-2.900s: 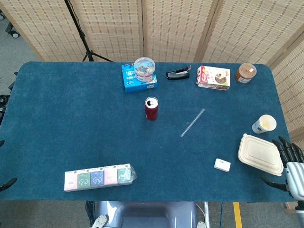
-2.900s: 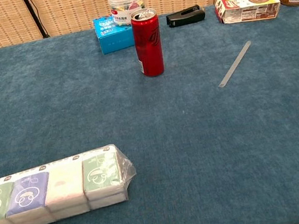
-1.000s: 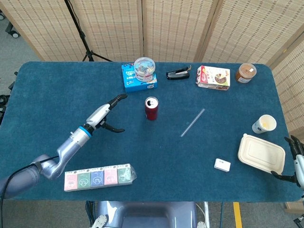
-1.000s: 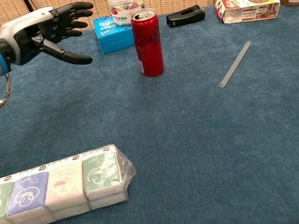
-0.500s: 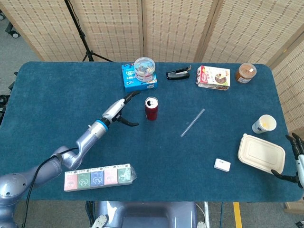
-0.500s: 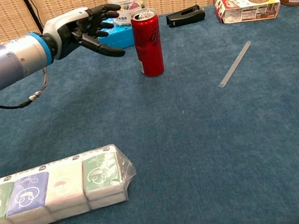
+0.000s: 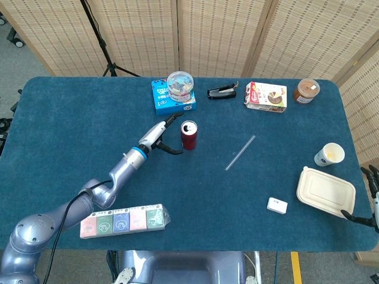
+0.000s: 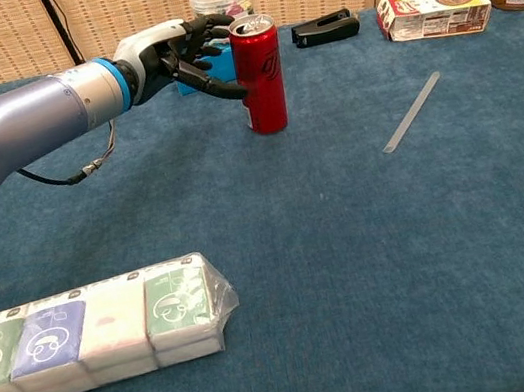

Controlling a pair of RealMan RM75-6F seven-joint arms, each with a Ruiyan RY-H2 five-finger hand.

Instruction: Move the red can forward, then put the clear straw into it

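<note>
can (image 8: 260, 74): red, silver top
straw (image 7: 240, 152): clear
tabletop (image 7: 71, 118): dark teal
left hand (image 8: 179, 58): white back, black fingers (image 8: 223, 88)
box (image 7: 172, 99): blue
screen (image 7: 142, 29): tan woven

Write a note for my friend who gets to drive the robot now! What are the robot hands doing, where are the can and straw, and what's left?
Left robot hand: fingers spread open beside the tall red metal can, right at its left side; a firm grip is not visible.
Right robot hand: at the table's far right edge, near the beige lidded food container, holding nothing.
Red can: upright, top open, in front of the blue box.
Thin clear plastic straw: lying flat on the blue tablecloth, to the right of the can, untouched.
Done: only the reach toward the can.
Left: grip the can, move it forward, pick up the straw, put it in the can.
</note>
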